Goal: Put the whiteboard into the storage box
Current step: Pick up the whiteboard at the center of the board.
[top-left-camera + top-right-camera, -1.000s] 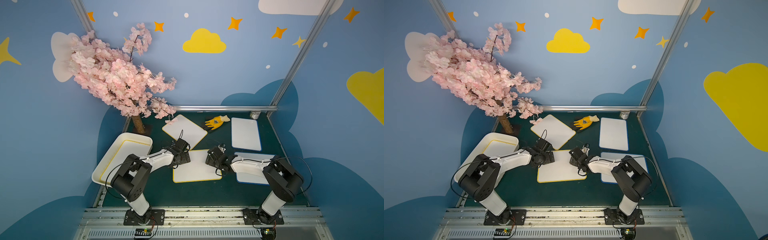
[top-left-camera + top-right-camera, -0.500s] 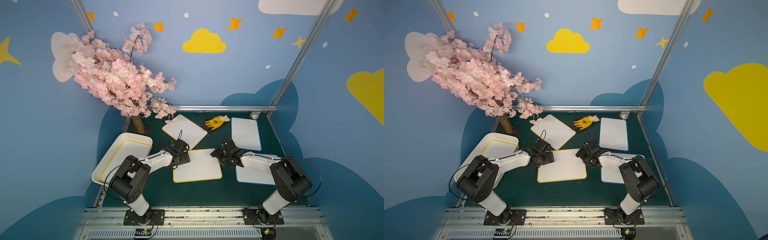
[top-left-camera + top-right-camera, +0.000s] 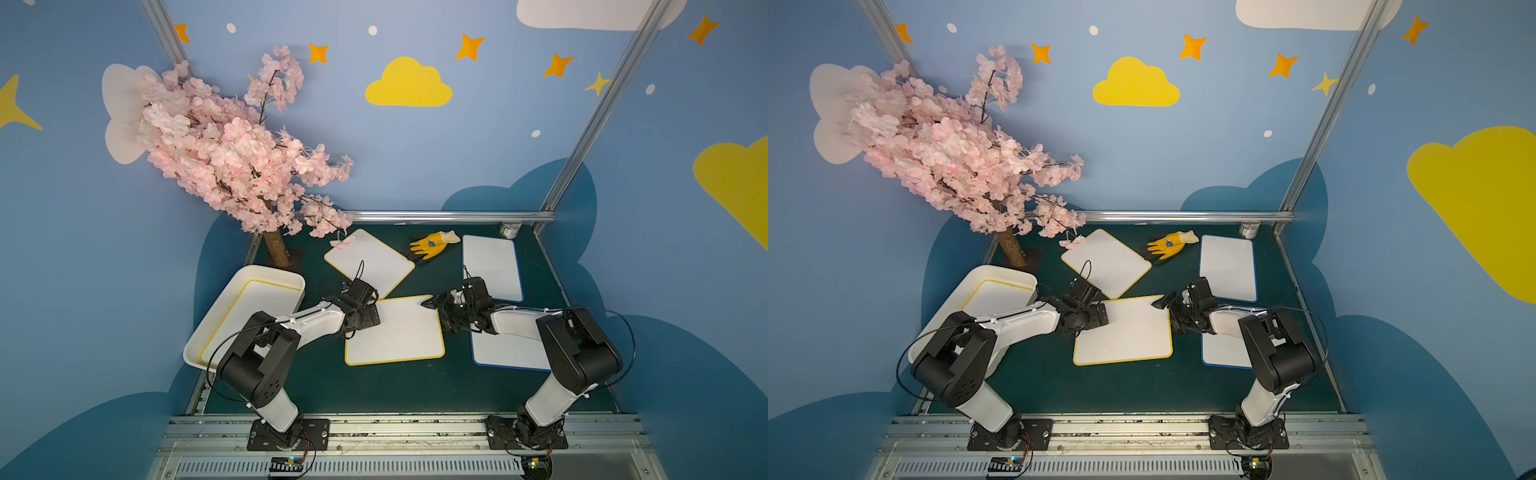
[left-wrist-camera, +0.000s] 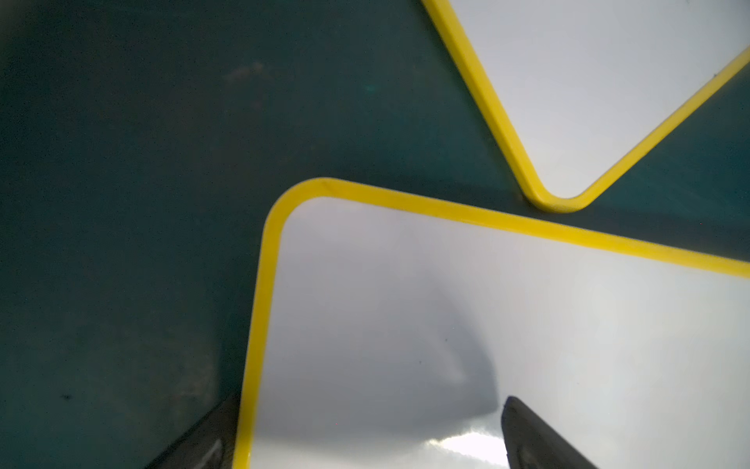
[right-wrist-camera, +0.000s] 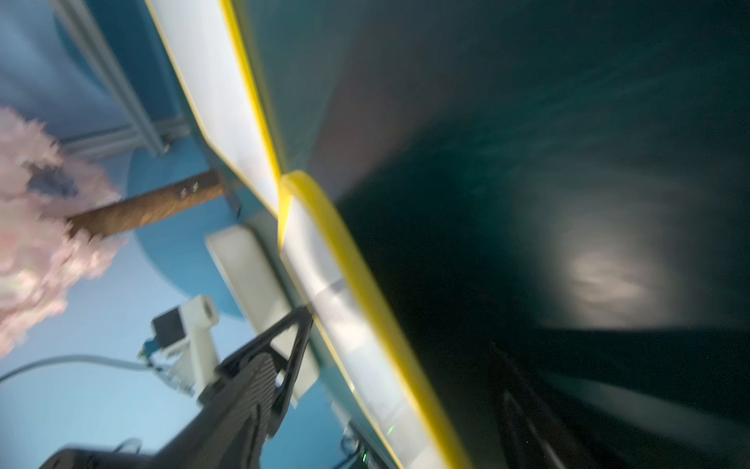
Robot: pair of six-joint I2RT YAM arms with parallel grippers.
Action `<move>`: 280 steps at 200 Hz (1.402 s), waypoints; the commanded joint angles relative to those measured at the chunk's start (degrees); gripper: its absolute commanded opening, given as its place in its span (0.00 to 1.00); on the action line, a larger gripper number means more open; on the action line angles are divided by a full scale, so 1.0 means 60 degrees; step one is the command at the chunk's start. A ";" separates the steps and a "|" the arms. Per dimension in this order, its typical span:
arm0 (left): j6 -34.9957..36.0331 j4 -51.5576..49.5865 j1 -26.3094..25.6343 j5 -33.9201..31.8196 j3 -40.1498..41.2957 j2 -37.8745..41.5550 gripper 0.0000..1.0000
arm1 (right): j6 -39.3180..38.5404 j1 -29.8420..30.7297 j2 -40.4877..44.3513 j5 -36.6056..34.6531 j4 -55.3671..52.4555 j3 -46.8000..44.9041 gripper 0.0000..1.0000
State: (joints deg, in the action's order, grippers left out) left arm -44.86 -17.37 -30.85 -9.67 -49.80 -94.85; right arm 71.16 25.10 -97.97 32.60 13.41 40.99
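Observation:
A yellow-edged whiteboard [image 3: 395,332] [image 3: 1125,332] lies flat on the green mat in the middle. My left gripper [image 3: 365,316] [image 4: 365,438] is open at its far left corner, one finger over the white face and the other outside the yellow rim [image 4: 259,308]. My right gripper [image 3: 440,309] [image 5: 389,398] is open and rolled sideways at the far right corner, with the board's yellow edge [image 5: 365,292] between its fingers. The storage box [image 3: 232,291] [image 3: 963,278] stands at the left, and a yellow-edged board [image 3: 249,320] lies inside it.
Another yellow-edged board [image 3: 369,262] lies behind the middle one, its corner almost touching it. Two blue-edged boards lie to the right, one at the back [image 3: 492,268] and one under my right arm [image 3: 507,353]. A yellow glove [image 3: 432,243], a tin [image 3: 510,229] and a blossom tree [image 3: 232,158] stand along the back.
My right gripper rolled onto its side at the board's far right corner. The left arm and the board have not moved.

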 commanded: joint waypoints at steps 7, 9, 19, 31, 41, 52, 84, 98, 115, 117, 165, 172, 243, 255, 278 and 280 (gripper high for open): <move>-0.0712 -0.0009 -0.0295 0.3267 0.0639 -0.0827 0.99 | -0.0078 0.0263 -0.0780 0.0895 -0.1016 -0.0856 0.84; -0.0712 -0.0018 -0.0282 0.3267 0.0639 -0.0831 0.99 | -0.0150 0.0268 -0.0755 0.0844 -0.1048 -0.0856 0.84; -0.0712 -0.0016 -0.0244 0.3258 0.0652 -0.0819 0.99 | -0.0460 0.0242 -0.0590 0.0662 -0.1104 -0.0863 0.84; -0.0713 -0.0035 -0.0170 0.3267 0.0670 -0.0812 0.99 | -0.0879 0.0205 -0.0448 0.0521 -0.0814 -0.0870 0.84; -0.0726 -0.0019 -0.0136 0.3282 0.0708 -0.0789 0.99 | -0.1168 0.0183 -0.0340 0.0426 -0.0696 -0.0872 0.84; -0.0727 -0.0014 -0.0117 0.3282 0.0716 -0.0742 0.99 | -0.1449 0.0180 -0.0209 0.0427 -0.0028 -0.1005 0.83; -0.0745 -0.0042 -0.0086 0.3238 0.0795 -0.0638 0.99 | -0.1877 0.0203 0.0295 0.0423 0.1590 -0.1439 0.82; -0.0756 -0.0032 -0.0073 0.3227 0.0826 -0.0599 0.99 | -0.1870 0.0211 0.0524 0.0495 0.2414 -0.1710 0.80; -0.0756 -0.0050 -0.0073 0.3224 0.0817 -0.0567 0.99 | -0.1885 0.0215 0.0743 0.0657 0.3382 -0.1989 0.77; -0.0752 -0.0050 -0.0073 0.3224 0.0823 -0.0561 0.99 | -0.1895 0.0223 0.0754 0.0667 0.3450 -0.2007 0.77; -0.0799 -0.0021 -0.0059 0.3221 0.0830 -0.0483 0.99 | -0.2085 0.0239 0.1169 0.0917 0.4898 -0.2432 0.66; -0.0800 -0.0013 -0.0059 0.3220 0.0835 -0.0459 0.99 | -0.2075 0.0251 0.1209 0.0882 0.5089 -0.2505 0.64; -0.0785 -0.0062 -0.0058 0.3180 0.0835 -0.0350 0.99 | -0.1768 0.0366 0.1376 0.0455 0.6705 -0.3106 0.48; -0.0799 -0.0037 -0.0047 0.3194 0.0830 -0.0327 0.99 | -0.1767 0.0398 0.1496 0.0279 0.6860 -0.3176 0.44; -0.0799 -0.0074 -0.0058 0.3194 0.0822 -0.0292 0.99 | -0.1889 0.0510 0.1752 -0.0118 0.6820 -0.3255 0.41; -0.0799 -0.0078 -0.0058 0.3194 0.0817 -0.0291 0.99 | -0.1896 0.0516 0.1783 -0.0157 0.6807 -0.3264 0.40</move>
State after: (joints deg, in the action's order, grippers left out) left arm -45.95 -15.31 -29.36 -6.61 -48.21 -92.75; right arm 60.62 27.20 -90.19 33.91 49.21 21.69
